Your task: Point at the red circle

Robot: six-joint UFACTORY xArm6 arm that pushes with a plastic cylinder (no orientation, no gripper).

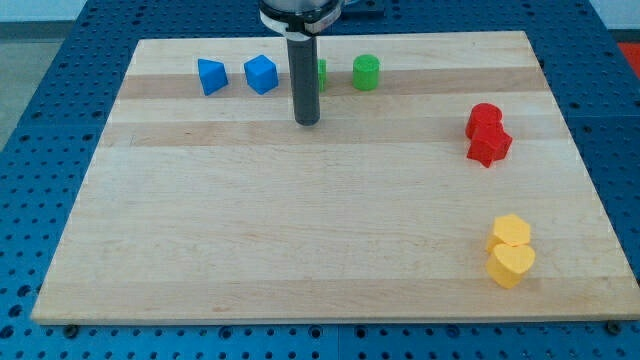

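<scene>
Camera view: wooden desk (300,240) on a blue pegboard base (40,120). Dark rod comes down from the view's top, tip (307,122) on the desk near the top edge. No hand on this arm, just the rod, so no open or shut state to tell. Red circle (485,116) sits at the view's right, touching a red star-like block (490,146) just below it, well apart from the tip. Two blue blocks (211,76) (261,74) lie left of the rod. Green block (320,72) is partly hidden behind the rod, green cylinder (366,72) just right. Two yellow blocks (511,231) (511,265) touch at bottom right.
</scene>
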